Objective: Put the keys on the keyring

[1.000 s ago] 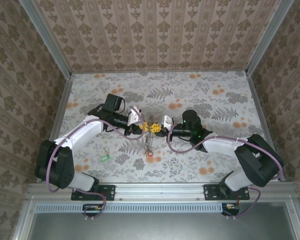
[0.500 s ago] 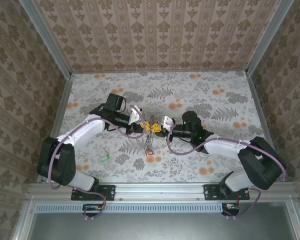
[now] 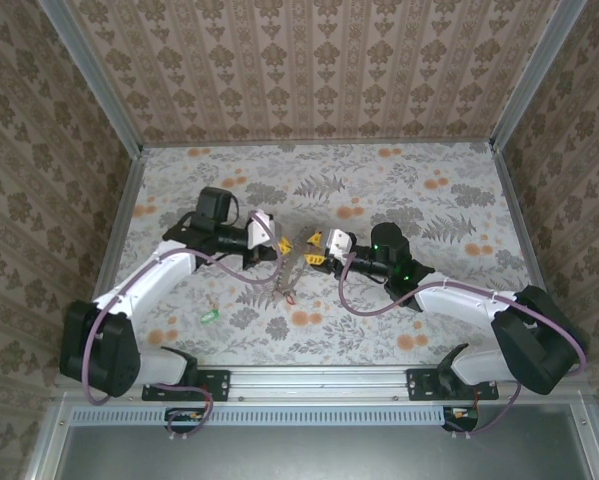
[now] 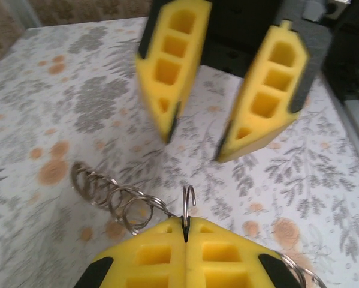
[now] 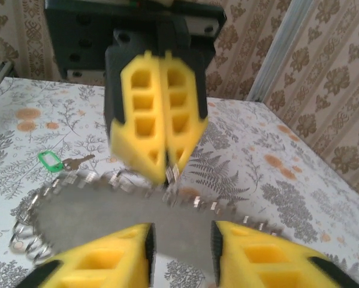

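The keyring (image 4: 116, 198) is a thin grey wire loop, pulled out into a loose coil. My left gripper (image 4: 185, 231) is shut on its wire, and a short hooked end sticks up above the yellow pads. In the top view the keyring (image 3: 292, 272) hangs down from the left gripper (image 3: 282, 243), with a small red bit at its lower end. My right gripper (image 5: 182, 252) stands open just across from it with nothing between its fingers; the ring (image 5: 137, 186) is blurred beyond them. A green-headed key (image 5: 49, 161) lies flat on the table, far to the left.
The floral tabletop (image 3: 429, 210) is walled by patterned panels at the back and both sides. The green key (image 3: 210, 316) lies near the left arm's forearm. The two grippers face each other closely at the table's middle. A metal rail (image 3: 319, 378) runs along the near edge.
My right gripper has opened, let go of the keyring and backed off a little to the right. The left gripper stays shut on the ring and has shifted slightly left, and the ring swings.
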`<state>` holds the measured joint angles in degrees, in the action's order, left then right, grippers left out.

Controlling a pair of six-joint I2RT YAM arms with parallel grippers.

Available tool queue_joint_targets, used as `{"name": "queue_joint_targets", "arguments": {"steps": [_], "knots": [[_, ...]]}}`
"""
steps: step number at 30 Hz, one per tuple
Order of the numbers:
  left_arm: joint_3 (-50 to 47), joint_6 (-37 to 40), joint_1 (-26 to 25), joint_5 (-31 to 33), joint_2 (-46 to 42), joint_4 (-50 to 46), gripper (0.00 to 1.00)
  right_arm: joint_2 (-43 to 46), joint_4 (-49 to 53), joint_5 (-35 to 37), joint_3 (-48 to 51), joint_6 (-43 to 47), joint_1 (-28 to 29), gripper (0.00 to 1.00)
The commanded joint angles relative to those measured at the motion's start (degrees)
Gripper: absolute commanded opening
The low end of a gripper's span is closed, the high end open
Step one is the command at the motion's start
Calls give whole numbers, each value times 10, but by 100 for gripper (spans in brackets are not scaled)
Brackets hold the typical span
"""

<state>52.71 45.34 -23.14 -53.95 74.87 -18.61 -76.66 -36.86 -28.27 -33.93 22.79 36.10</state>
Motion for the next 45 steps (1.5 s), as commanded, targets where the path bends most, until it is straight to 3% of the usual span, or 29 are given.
{"name": "queue_joint_targets", "arguments": {"steps": [1,4,9,13,16,19,22,32,45], "knots": [[-7,-44,42,0,-39,21,0,21,70,-9,-16,47,-1,51],[-3,-137,77,-18,-51,78,0,30,171,-37,-52,96,0,55],[10,-204,124,27,-41,91,0,20,209,-82,-88,110,3,57],[25,-264,178,79,-36,81,0,-25,287,-140,-147,134,31,52],[29,-299,198,133,-41,89,0,-81,332,-134,-192,165,69,52],[23,-326,218,196,-42,102,0,-134,295,-98,-210,169,114,52],[1,-352,251,213,-43,134,0,-196,274,-82,-245,169,149,52],[-38,-328,295,239,-57,152,0,-415,314,-35,-426,265,212,50],[-75,-329,298,265,-69,186,0,-531,373,62,-544,461,246,51]]}}
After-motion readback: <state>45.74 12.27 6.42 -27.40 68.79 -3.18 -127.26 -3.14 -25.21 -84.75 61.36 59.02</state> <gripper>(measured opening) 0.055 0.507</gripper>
